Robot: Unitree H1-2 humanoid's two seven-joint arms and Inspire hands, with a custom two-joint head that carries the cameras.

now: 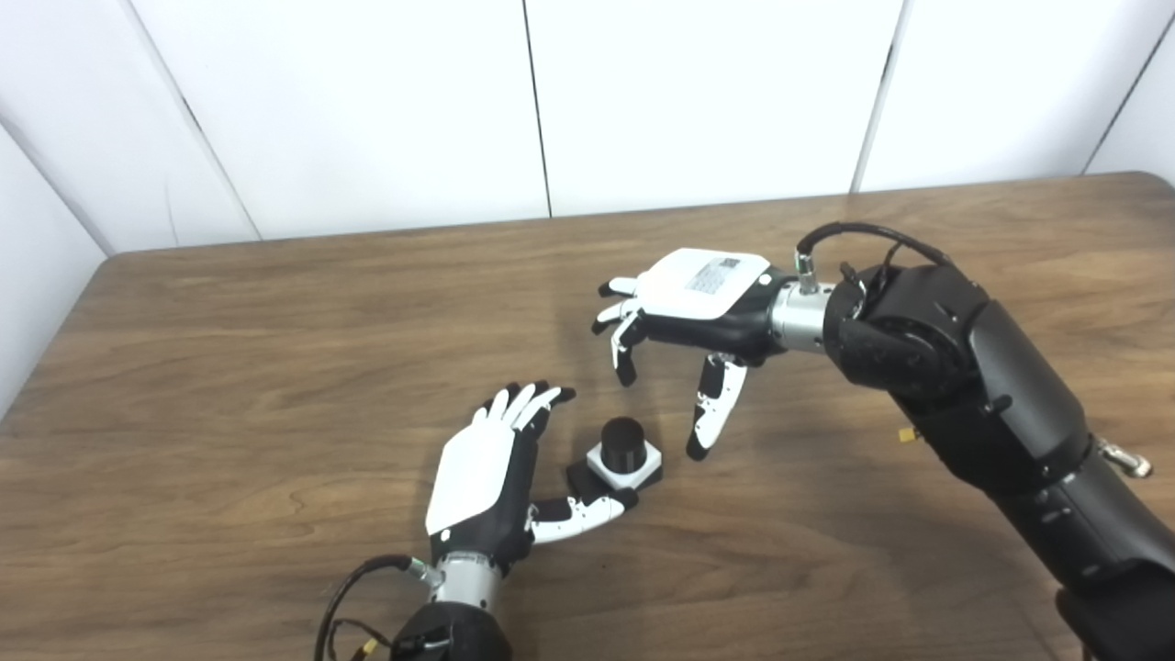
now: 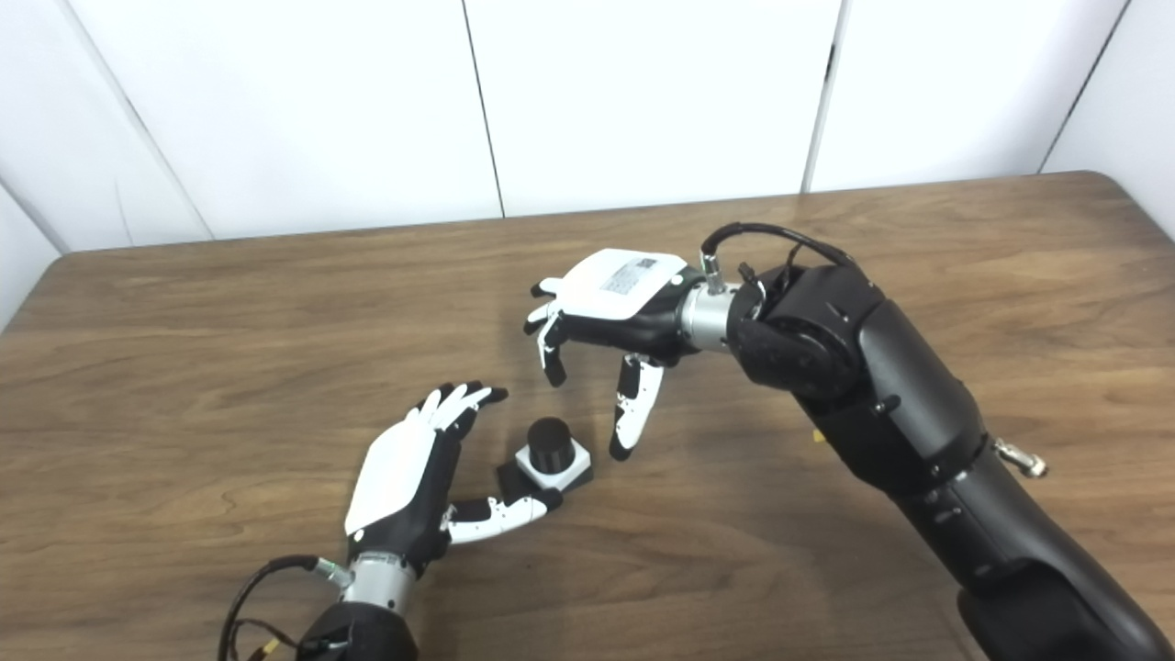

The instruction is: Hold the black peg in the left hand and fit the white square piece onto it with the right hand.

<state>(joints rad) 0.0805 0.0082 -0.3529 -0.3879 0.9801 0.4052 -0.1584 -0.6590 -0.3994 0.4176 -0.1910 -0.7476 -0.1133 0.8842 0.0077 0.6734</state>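
The black peg (image 1: 623, 442) stands upright on the wooden table (image 1: 275, 367), with the white square piece (image 1: 630, 466) seated around it on a black base. My left hand (image 1: 496, 473) lies open just left of it, fingers straight, thumb reaching along the base's near edge. My right hand (image 1: 684, 321) hovers open above and right of the peg, palm down, fingers spread and curled, thumb pointing down beside the white piece. Neither hand holds anything. The same scene shows in the right eye view, with the peg (image 2: 551, 443) between both hands.
White wall panels (image 1: 551, 92) run behind the table's far edge. A small yellow bit (image 1: 907, 435) of my right arm shows at the forearm's edge. Bare wood extends to the left and far side.
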